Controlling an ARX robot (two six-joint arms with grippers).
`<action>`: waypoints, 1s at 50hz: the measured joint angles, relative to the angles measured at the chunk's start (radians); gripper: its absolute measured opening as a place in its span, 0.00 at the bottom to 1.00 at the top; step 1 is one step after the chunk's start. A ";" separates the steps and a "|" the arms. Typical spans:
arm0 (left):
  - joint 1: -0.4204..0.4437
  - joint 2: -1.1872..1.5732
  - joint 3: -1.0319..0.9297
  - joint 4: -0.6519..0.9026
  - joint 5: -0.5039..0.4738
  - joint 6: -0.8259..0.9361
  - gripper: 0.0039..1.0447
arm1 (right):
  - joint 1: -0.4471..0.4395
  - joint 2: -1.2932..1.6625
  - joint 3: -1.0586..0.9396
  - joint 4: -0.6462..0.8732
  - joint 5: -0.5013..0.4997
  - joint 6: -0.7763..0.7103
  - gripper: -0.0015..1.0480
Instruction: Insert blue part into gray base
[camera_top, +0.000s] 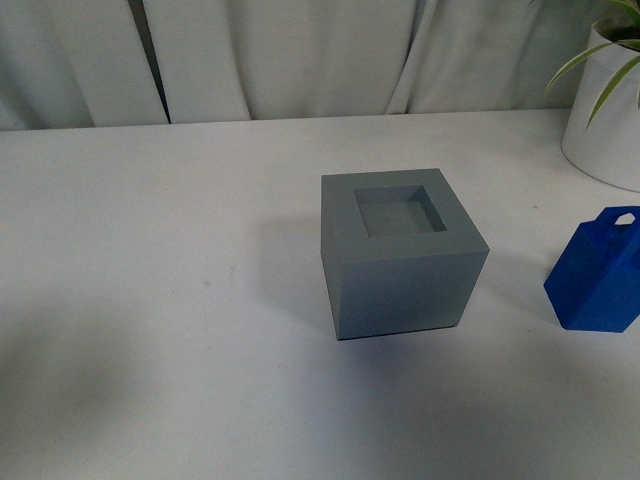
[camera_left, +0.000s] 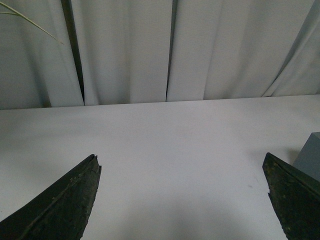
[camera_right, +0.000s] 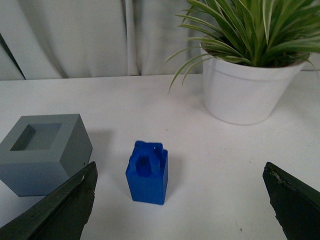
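A gray base (camera_top: 405, 255) sits at the centre of the front view on a white table (camera_top: 150, 250), its square recess facing up. The blue part (camera_top: 595, 275) stands upright at the right edge, well apart from the base, below a white plant pot (camera_top: 610, 130). The left pincer (camera_left: 181, 160) and the right pincer (camera_right: 180, 167) are spread wide, grasping nothing.

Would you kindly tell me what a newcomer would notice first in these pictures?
The gray base sits centrally on the table, its square recess empty. The bright blue part stands upright to its right, apart from it, near a white potted plant. The left gripper and right gripper are both open, holding nothing.
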 joint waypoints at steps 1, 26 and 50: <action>0.000 0.000 0.000 0.000 0.000 0.000 0.94 | -0.001 0.058 0.032 0.012 -0.016 -0.018 0.93; 0.000 0.000 0.000 0.000 0.000 0.000 0.94 | 0.016 0.641 0.623 -0.454 -0.311 -0.480 0.93; 0.000 0.000 0.000 0.000 0.000 0.000 0.94 | 0.054 1.072 1.140 -1.173 -0.124 -1.191 0.93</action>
